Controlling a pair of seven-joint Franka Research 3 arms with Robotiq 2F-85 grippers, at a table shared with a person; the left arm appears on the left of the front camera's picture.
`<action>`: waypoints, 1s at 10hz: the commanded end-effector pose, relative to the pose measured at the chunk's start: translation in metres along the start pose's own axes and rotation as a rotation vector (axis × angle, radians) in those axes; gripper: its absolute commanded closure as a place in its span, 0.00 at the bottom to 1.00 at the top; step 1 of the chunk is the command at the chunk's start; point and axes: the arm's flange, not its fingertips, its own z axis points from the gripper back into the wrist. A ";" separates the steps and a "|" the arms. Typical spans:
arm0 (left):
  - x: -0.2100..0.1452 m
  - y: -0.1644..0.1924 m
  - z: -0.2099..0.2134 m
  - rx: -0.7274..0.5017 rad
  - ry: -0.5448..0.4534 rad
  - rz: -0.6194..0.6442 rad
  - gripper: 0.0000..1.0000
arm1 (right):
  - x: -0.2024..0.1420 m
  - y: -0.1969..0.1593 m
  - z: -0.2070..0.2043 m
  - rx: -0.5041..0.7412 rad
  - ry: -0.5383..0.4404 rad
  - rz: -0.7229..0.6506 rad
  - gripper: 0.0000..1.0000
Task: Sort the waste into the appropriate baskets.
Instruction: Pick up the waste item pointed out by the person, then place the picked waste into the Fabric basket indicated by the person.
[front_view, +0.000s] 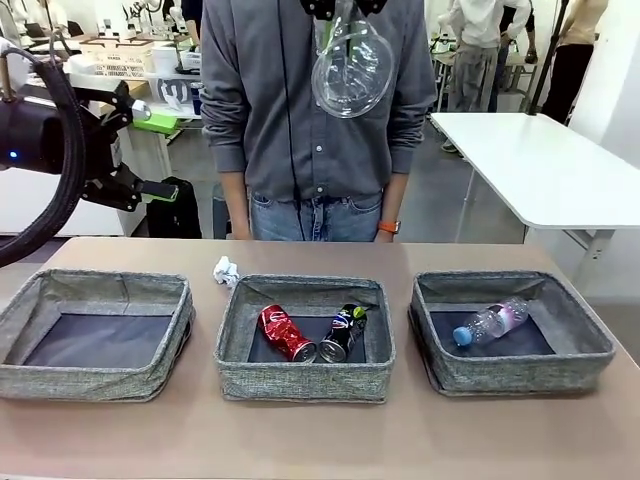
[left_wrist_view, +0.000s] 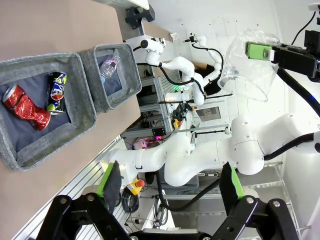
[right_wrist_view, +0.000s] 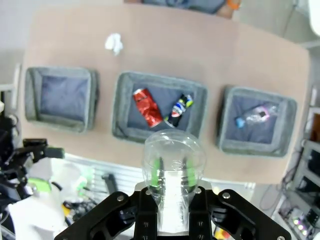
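I have the clear plastic cup (right_wrist_view: 172, 165) pinched in my right fingers (right_wrist_view: 172, 172), high above the middle basket (front_view: 305, 378); left fingers (left_wrist_view: 170, 187) wide open, empty. Thin wall may buckle and slip

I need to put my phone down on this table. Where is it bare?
The near strip in front of the three baskets is bare, as is the far strip behind the middle basket and right basket. The far left holds crumpled paper. The gaps between baskets are narrow.
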 end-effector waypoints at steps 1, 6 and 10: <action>0.000 -0.002 0.000 -0.005 -0.002 0.009 0.00 | -0.001 -0.001 0.002 -0.002 -0.005 -0.002 0.80; 0.000 -0.002 0.000 -0.005 -0.002 0.009 0.00 | -0.001 -0.001 0.002 -0.002 -0.005 -0.002 0.80; 0.000 -0.002 0.000 -0.005 -0.002 0.009 0.00 | -0.001 -0.001 0.002 -0.002 -0.005 -0.002 0.80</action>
